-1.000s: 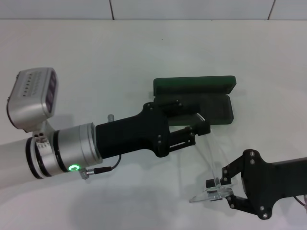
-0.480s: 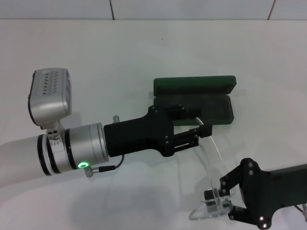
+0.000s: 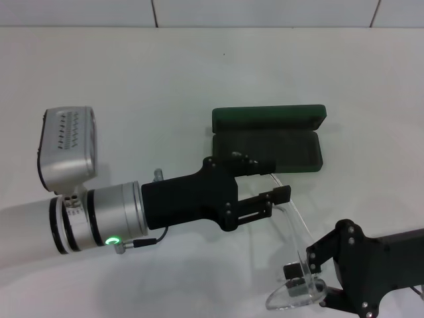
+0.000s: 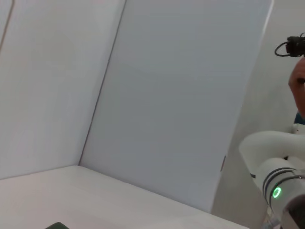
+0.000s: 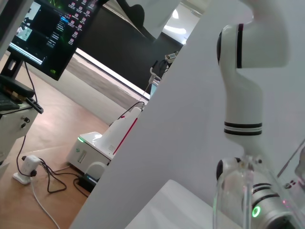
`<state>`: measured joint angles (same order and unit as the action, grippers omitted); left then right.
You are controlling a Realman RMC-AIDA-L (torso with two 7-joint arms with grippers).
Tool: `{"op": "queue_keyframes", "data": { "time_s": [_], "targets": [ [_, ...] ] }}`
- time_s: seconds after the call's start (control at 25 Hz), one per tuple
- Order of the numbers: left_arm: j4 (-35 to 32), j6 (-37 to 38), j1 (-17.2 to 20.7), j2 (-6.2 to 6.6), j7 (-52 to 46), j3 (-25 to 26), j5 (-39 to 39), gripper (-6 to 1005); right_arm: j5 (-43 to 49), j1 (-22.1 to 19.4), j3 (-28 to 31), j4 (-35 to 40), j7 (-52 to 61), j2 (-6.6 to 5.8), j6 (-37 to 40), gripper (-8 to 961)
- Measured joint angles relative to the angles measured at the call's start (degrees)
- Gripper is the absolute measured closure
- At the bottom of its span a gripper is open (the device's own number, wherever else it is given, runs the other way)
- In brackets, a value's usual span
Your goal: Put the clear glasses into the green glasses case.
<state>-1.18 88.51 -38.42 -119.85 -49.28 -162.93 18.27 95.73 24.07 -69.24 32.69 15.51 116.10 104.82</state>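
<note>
Holding clear glasses (image 3: 295, 291) by lens end, right gripper (image 3: 306, 279) closed on it, nearest. Left gripper (image 3: 278, 185) part open by far temple tip. Glasses light, slippery, probably brittle. Green glasses case (image 3: 268, 138) open beyond on table (image 3: 132, 86).

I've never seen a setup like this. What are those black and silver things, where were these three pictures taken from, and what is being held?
They are a robot's two arms. One picture looks down from its head; the other two come from wrist cameras, showing mostly walls and room. On the white table lies an open green glasses case. The right tool, at the near edge, is shut on the clear glasses. The left tool is part open by one thin arm of the glasses just in front of the case.
</note>
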Motion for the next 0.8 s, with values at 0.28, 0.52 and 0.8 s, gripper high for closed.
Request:
{"op": "queue_keyframes", "data": {
  "time_s": [0.28, 0.52, 0.8],
  "targets": [
    [-0.9, 1.6, 1.1, 0.07, 1.6, 0.7, 0.8, 454, 0.0, -0.1, 0.1, 0.0, 0.0, 0.00, -0.6, 832],
    [-0.9, 2.5, 1.5, 0.01, 1.7, 0.8, 0.9, 454, -0.1, -0.3, 0.1, 0.0, 0.0, 0.00, -1.4, 832],
    [-0.9, 6.8, 2.5, 0.19, 1.7, 0.8, 1.5, 454, -0.9, -0.8, 0.8, -0.1, 0.0, -0.16, -3.3, 832]
  ]
}}
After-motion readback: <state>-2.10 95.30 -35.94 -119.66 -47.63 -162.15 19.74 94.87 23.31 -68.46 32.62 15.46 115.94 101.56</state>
